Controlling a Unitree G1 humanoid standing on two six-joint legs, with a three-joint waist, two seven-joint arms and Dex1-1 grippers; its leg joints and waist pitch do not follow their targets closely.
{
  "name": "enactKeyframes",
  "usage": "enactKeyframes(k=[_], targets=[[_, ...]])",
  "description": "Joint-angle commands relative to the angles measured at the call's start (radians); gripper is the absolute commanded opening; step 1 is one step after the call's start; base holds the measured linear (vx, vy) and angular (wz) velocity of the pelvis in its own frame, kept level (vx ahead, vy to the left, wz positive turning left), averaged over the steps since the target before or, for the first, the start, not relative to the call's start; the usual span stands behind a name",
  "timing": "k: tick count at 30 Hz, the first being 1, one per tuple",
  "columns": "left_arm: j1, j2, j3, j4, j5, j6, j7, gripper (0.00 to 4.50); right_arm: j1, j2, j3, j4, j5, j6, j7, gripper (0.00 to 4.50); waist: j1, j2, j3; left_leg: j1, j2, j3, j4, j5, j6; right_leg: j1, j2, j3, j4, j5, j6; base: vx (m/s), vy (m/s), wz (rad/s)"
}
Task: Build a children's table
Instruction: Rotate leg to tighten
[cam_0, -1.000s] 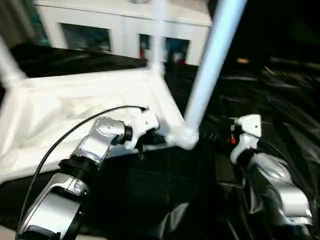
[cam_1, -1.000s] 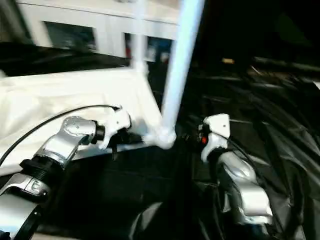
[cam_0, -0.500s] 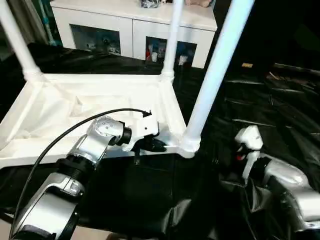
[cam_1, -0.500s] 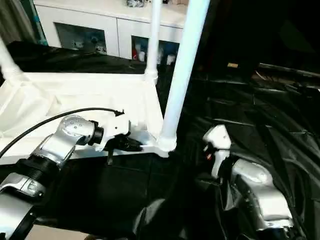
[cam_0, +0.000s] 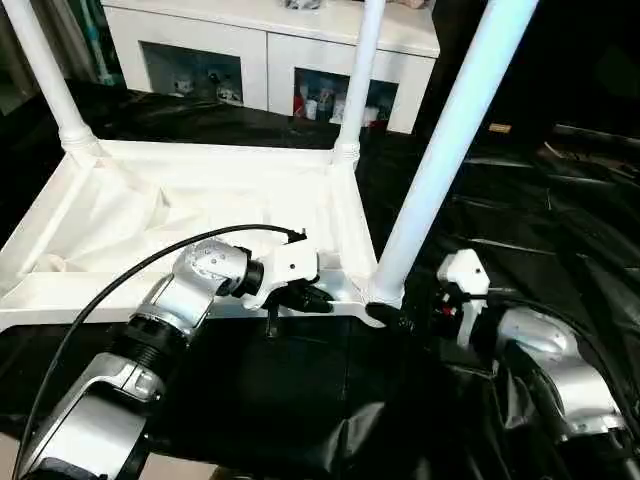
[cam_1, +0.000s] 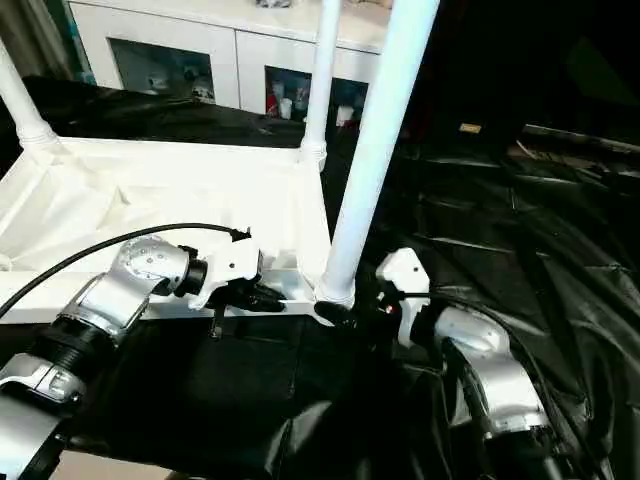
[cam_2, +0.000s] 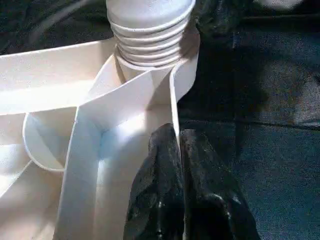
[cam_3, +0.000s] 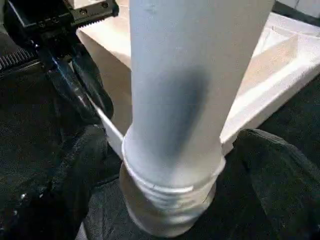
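The children's table (cam_0: 200, 200) lies upside down on the black cloth, ribbed underside up. Three white legs stand in its corner sockets: the near right leg (cam_0: 440, 160), the far right one (cam_0: 355, 90) and the far left one (cam_0: 40, 70). My left gripper (cam_0: 315, 300) is shut on the table's near rim wall (cam_2: 175, 110), close to the near right socket. My right gripper (cam_3: 170, 165) is open. One black finger (cam_3: 75, 170) stands on each side of that leg's ribbed base (cam_3: 170, 200), a little apart from it.
Black cloth (cam_0: 540, 200) covers the work table, with creases to the right. A white cabinet with glass doors (cam_0: 260, 40) stands behind. A black cable (cam_0: 120, 280) loops over my left forearm.
My right gripper has come in from the lower right to straddle the near leg's base. The left gripper has kept its hold on the rim. The camera has shifted.
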Motion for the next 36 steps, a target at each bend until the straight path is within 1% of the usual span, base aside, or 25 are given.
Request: enactKeyframes(k=[1, 2, 3, 4, 6, 9, 10, 11, 13, 15, 17, 19, 23, 24, 26, 27, 28, 29, 30, 32, 34, 35, 36], targets=[[-0.015, -0.007, -0.009, -0.070, -0.012, -0.025, -0.016, 0.00, -0.009, -0.003, -0.001, 0.018, -0.008, -0.019, 0.012, 4.32, -0.002, 0.007, -0.066, 0.033, 0.067, -0.028, -0.091, -0.107, 0.038, 0.041, -0.097, 0.047, -0.066, -0.032, -0.276, 0.000, 0.000, 0.00], [-0.013, -0.005, -0.010, -0.071, -0.012, -0.024, -0.017, 0.00, -0.016, 0.004, -0.004, 0.028, -0.008, -0.024, 0.014, 4.32, -0.001, 0.005, -0.066, 0.031, 0.067, -0.028, -0.091, -0.107, 0.037, 0.043, -0.099, 0.047, -0.066, -0.031, -0.274, 0.000, 0.000, 0.00], [-0.012, -0.005, -0.011, -0.072, -0.012, -0.024, -0.016, 0.00, -0.019, 0.006, -0.004, 0.032, -0.008, -0.027, 0.015, 4.32, -0.001, 0.006, -0.066, 0.030, 0.068, -0.029, -0.093, -0.108, 0.036, 0.044, -0.100, 0.046, -0.065, -0.034, -0.274, 0.000, 0.000, 0.00], [-0.010, -0.004, -0.012, -0.073, -0.012, -0.024, -0.016, 0.00, -0.025, 0.010, -0.004, 0.042, -0.010, -0.033, 0.017, 4.18, -0.002, 0.004, -0.066, 0.029, 0.067, -0.028, -0.093, -0.113, 0.035, 0.044, -0.100, 0.046, -0.067, -0.041, -0.270, 0.000, 0.000, 0.00], [-0.008, -0.003, -0.015, -0.072, -0.010, -0.024, -0.016, 0.00, -0.028, 0.011, 0.000, 0.053, -0.012, -0.038, 0.024, 3.96, -0.003, 0.005, -0.065, 0.029, 0.068, -0.029, -0.094, -0.119, 0.033, 0.044, -0.100, 0.046, -0.069, -0.058, -0.268, 0.000, 0.000, 0.00], [-0.004, -0.003, -0.016, -0.077, -0.010, -0.021, -0.017, 0.00, -0.031, 0.014, 0.005, 0.073, -0.020, -0.053, 0.031, 3.60, -0.003, 0.003, -0.065, 0.029, 0.069, -0.030, -0.096, -0.115, 0.031, 0.044, -0.099, 0.044, -0.068, -0.058, -0.264, 0.000, 0.000, 0.00], [-0.004, -0.003, -0.016, -0.078, -0.010, -0.020, -0.017, 0.00, -0.032, 0.014, 0.007, 0.077, -0.020, -0.056, 0.032, 3.60, -0.003, 0.003, -0.065, 0.029, 0.069, -0.030, -0.096, -0.114, 0.031, 0.044, -0.099, 0.044, -0.067, -0.058, -0.263, 0.000, 0.000, 0.00], [-0.003, -0.003, -0.016, -0.079, -0.010, -0.019, -0.017, 0.00, -0.032, 0.014, 0.008, 0.080, -0.018, -0.056, 0.034, 3.46, -0.004, 0.003, -0.065, 0.028, 0.068, -0.029, -0.096, -0.116, 0.031, 0.043, -0.099, 0.044, -0.068, -0.063, -0.264, 0.000, 0.000, 0.00], [-0.003, 0.000, -0.016, -0.079, -0.009, -0.019, -0.018, 0.00, -0.033, 0.016, 0.010, 0.085, -0.017, -0.061, 0.036, 3.46, -0.003, 0.003, -0.064, 0.029, 0.069, -0.029, -0.096, -0.119, 0.031, 0.043, -0.100, 0.045, -0.069, -0.067, -0.261, 0.000, 0.000, 0.00], [-0.001, 0.002, -0.017, -0.076, -0.007, -0.020, -0.018, 0.00, -0.033, 0.022, 0.012, 0.095, -0.020, -0.069, 0.037, 3.16, -0.004, 0.004, -0.065, 0.029, 0.070, -0.029, -0.097, -0.120, 0.030, 0.042, -0.100, 0.045, -0.069, -0.064, -0.260, 0.000, 0.000, 0.00], [0.000, 0.003, -0.019, -0.077, -0.007, -0.019, -0.017, 0.00, -0.029, 0.025, 0.014, 0.102, -0.026, -0.076, 0.040, 3.04, -0.004, 0.004, -0.064, 0.027, 0.069, -0.029, -0.097, -0.121, 0.029, 0.043, -0.100, 0.044, -0.069, -0.066, -0.261, 0.000, 0.000, 0.00], [0.001, 0.002, -0.020, -0.077, -0.007, -0.018, -0.016, 0.00, -0.025, 0.027, 0.017, 0.104, -0.028, -0.079, 0.042, 2.82, -0.005, 0.004, -0.062, 0.029, 0.069, -0.029, -0.099, -0.128, 0.028, 0.041, -0.099, 0.045, -0.071, -0.075, -0.258, 0.000, 0.000, 0.00], [0.002, 0.001, -0.019, -0.073, -0.007, -0.014, -0.011, 0.00, -0.017, 0.043, 0.008, 0.114, -0.023, -0.076, 0.024, 2.72, -0.007, 0.003, -0.060, 0.029, 0.069, -0.029, -0.100, -0.132, 0.028, 0.040, -0.098, 0.045, -0.072, -0.080, -0.257, 0.000, 0.000, 0.00], [0.002, -0.001, -0.018, -0.073, -0.008, -0.011, -0.008, 0.00, -0.016, 0.049, 0.002, 0.117, -0.018, -0.074, 0.017, 2.71, -0.008, 0.003, -0.060, 0.028, 0.069, -0.029, -0.100, -0.133, 0.027, 0.041, -0.101, 0.046, -0.073, -0.084, -0.256, 0.000, 0.000, 0.00], [0.003, -0.004, -0.016, -0.066, -0.005, -0.005, 0.003, 0.00, -0.021, 0.068, -0.015, 0.132, -0.015, -0.070, -0.016, 2.70, -0.009, 0.002, -0.059, 0.028, 0.069, -0.029, -0.101, -0.140, 0.025, 0.040, -0.101, 0.046, -0.075, -0.097, -0.255, 0.000, 0.000, 0.00], [0.000, -0.015, -0.009, -0.051, -0.002, 0.007, 0.031, 0.00, -0.030, 0.091, -0.033, 0.156, -0.021, -0.061, -0.071, 2.70, -0.010, 0.003, -0.058, 0.029, 0.069, -0.030, -0.103, -0.152, 0.017, 0.038, -0.102, 0.046, -0.078, -0.120, -0.252, 0.000, 0.000, 0.00], [0.000, -0.015, -0.009, -0.051, -0.002, 0.007, 0.031, 0.00, -0.030, 0.091, -0.033, 0.156, -0.021, -0.061, -0.071, 2.70, -0.011, 0.003, -0.057, 0.029, 0.070, -0.030, -0.103, -0.155, 0.013, 0.037, -0.101, 0.047, -0.078, -0.126, -0.252, 0.000, 0.000, 0.00], [-0.003, -0.024, -0.004, -0.040, 0.000, 0.013, 0.052, 0.00, -0.037, 0.105, -0.043, 0.173, -0.030, -0.058, -0.110, 2.69, -0.012, 0.004, -0.056, 0.029, 0.070, -0.031, -0.105, -0.159, 0.010, 0.037, -0.101, 0.046, -0.078, -0.135, -0.250, 0.000, 0.000, 0.00], [-0.007, -0.040, 0.003, -0.023, 0.002, 0.019, 0.082, 0.00, -0.046, 0.122, -0.052, 0.195, -0.043, -0.055, -0.162, 2.69, -0.014, 0.002, -0.056, 0.030, 0.069, -0.031, -0.105, -0.169, 0.005, 0.037, -0.101, 0.046, -0.081, -0.150, -0.246, 0.000, 0.000, 0.00], [-0.023, -0.087, 0.020, 0.021, 0.012, 0.050, 0.171, 0.00, -0.066, 0.167, -0.072, 0.234, -0.070, -0.032, -0.292, 2.69, -0.023, 0.004, -0.055, 0.030, 0.068, -0.031, -0.108, -0.178, -0.013, 0.034, -0.099, 0.046, -0.083, -0.167, -0.243, 0.000, 0.000, 0.00], [-0.033, -0.119, 0.027, 0.043, 0.017, 0.082, 0.224, 0.00, -0.080, 0.200, -0.088, 0.252, -0.081, -0.014, -0.377, 2.69, -0.027, 0.003, -0.055, 0.030, 0.067, -0.034, -0.109, -0.191, -0.021, 0.035, -0.102, 0.046, -0.086, -0.193, -0.235, 0.000, 0.000, 0.00], [-0.041, -0.145, 0.030, 0.061, 0.026, 0.103, 0.270, 0.00, -0.092, 0.226, -0.099, 0.267, -0.091, -0.002, -0.443, 2.69, -0.029, 0.002, -0.054, 0.028, 0.066, -0.033, -0.110, -0.189, -0.022, 0.036, -0.101, 0.047, -0.087, -0.193, -0.231, 0.000, 0.000, 0.00], [-0.053, -0.175, 0.032, 0.086, 0.040, 0.133, 0.333, 0.00, -0.108, 0.256, -0.113, 0.288, -0.099, 0.010, -0.515, 2.69, -0.031, 0.003, -0.056, 0.029, 0.067, -0.034, -0.109, -0.181, -0.024, 0.035, -0.101, 0.048, -0.086, -0.176, -0.230, 0.000, 0.000, 0.00]])
